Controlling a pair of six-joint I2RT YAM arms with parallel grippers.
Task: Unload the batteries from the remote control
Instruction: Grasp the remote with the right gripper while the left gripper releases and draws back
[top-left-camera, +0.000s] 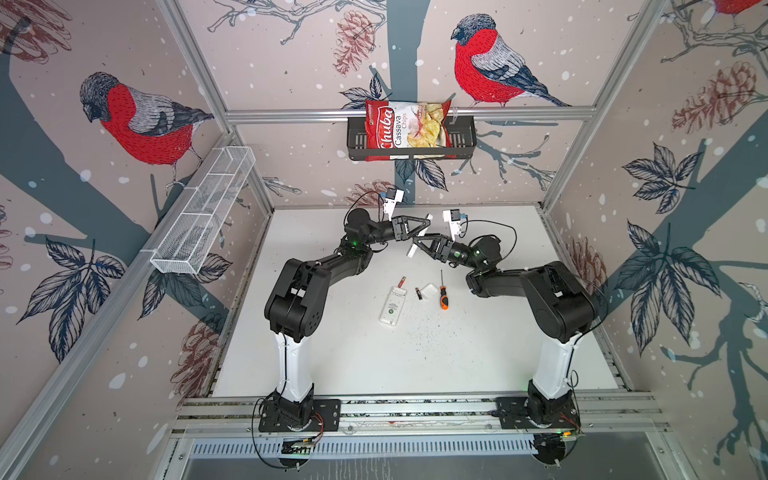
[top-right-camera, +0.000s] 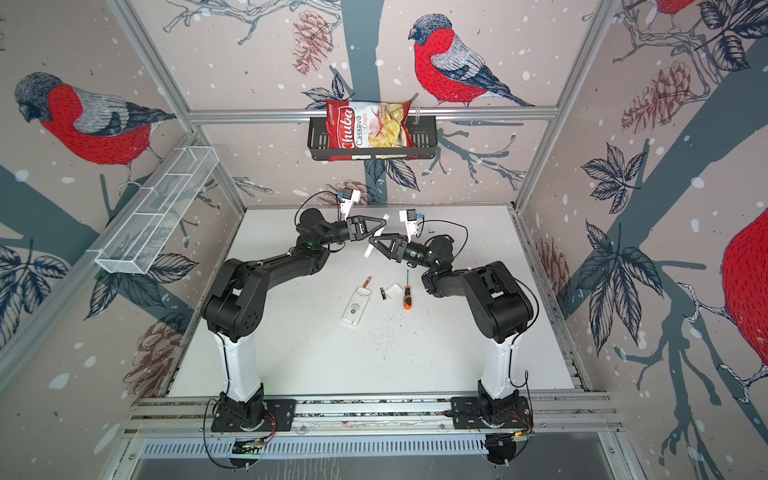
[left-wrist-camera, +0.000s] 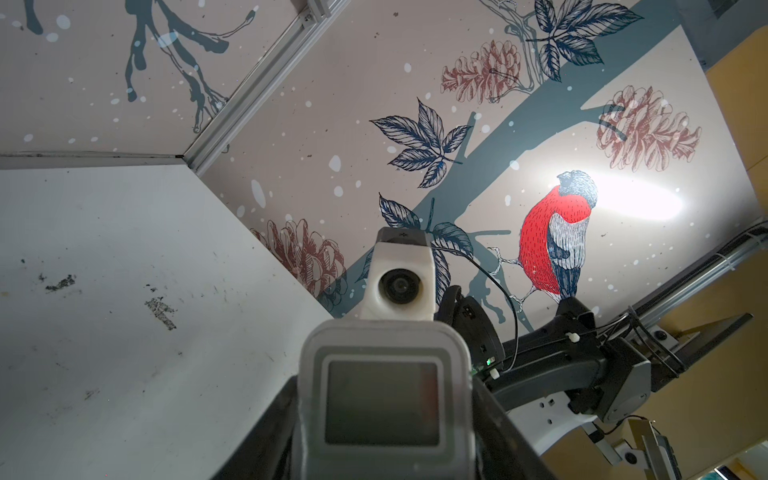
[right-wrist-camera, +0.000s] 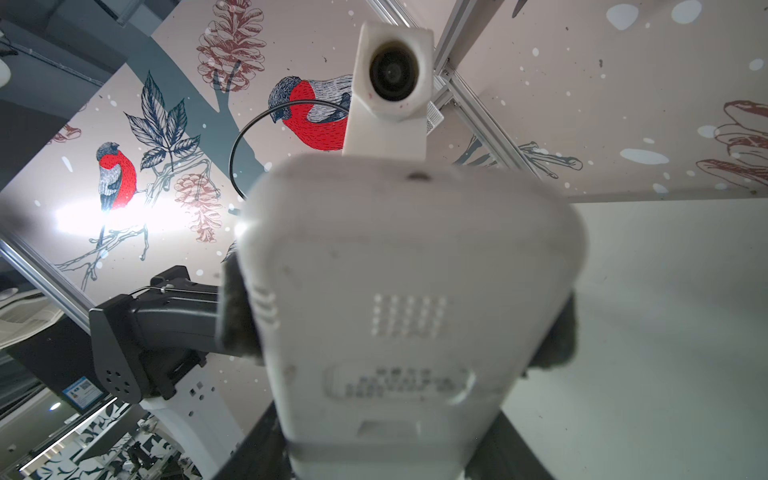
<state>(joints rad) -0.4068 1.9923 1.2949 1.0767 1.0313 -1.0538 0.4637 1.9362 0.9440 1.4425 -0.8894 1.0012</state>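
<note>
A white remote control (top-left-camera: 411, 250) hangs in the air over the back middle of the table, held from both sides. My left gripper (top-left-camera: 425, 225) is shut on its upper end; the left wrist view shows its screen face (left-wrist-camera: 382, 399) between the fingers. My right gripper (top-left-camera: 417, 245) is shut on its lower part, and the right wrist view shows its back (right-wrist-camera: 411, 316) with pads (right-wrist-camera: 233, 316) pressed on both edges. A second white remote (top-left-camera: 392, 305) lies on the table, its far end open. Two batteries (top-left-camera: 402, 281) (top-left-camera: 418, 294) lie beside it.
A small white cover (top-left-camera: 429, 289) and an orange-and-black-handled screwdriver (top-left-camera: 443, 293) lie right of the batteries. A black basket (top-left-camera: 465, 139) holding a chips bag hangs on the back wall. A white wire basket (top-left-camera: 203, 216) hangs on the left wall.
</note>
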